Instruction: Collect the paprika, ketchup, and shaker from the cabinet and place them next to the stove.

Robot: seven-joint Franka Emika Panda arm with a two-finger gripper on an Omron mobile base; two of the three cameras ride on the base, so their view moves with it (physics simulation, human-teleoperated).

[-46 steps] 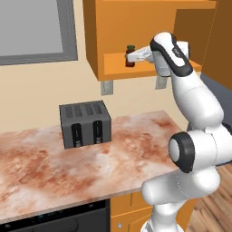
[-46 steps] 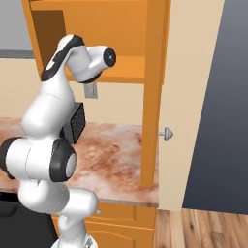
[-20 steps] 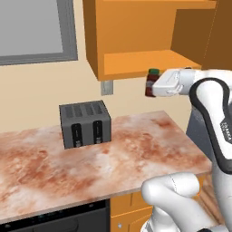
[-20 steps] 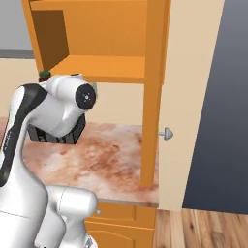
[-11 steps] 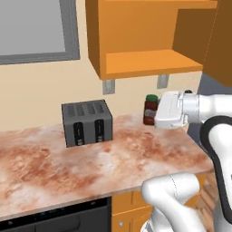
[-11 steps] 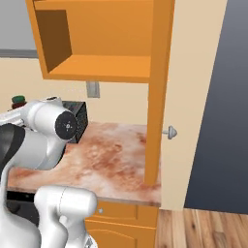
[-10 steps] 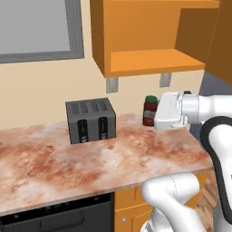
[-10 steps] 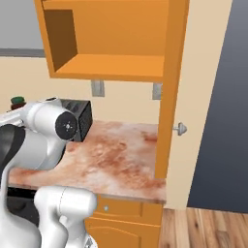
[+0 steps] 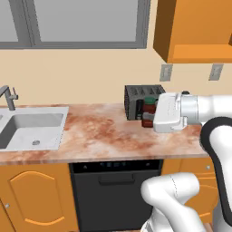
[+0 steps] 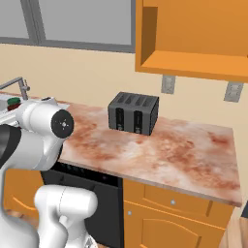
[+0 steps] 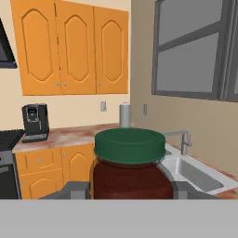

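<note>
**Evidently in transit: paprika jar carried clear of the counter**

The small squat dark-red paprika jar with the green lid [image 9: 149, 111] sat clamped between the two fingers of the white arm's gripper [image 9: 152, 113], which closed on its sides below the lid, jaws only as wide as the jar. In the left base view it hung upright above the mottled reddish stone counter [image 9: 99, 131], just in front of the black slotted toaster [image 9: 138, 100]. I judged it was kept level and lifted like that so it would clear the countertop while the base rolled along.

From the hand camera the jar [image 11: 131, 165] was in the foreground, and beyond it stood a steel sink with a curved tap [image 11: 186, 163], a black coffee machine [image 11: 35, 122] and a row of orange cabinets with curved-groove doors [image 11: 74, 46]. The hand seemed to be pointed down the kitchen toward where the jar was bound.

The open orange wooden wall cabinet [image 10: 193, 36] hung above and behind.
</note>
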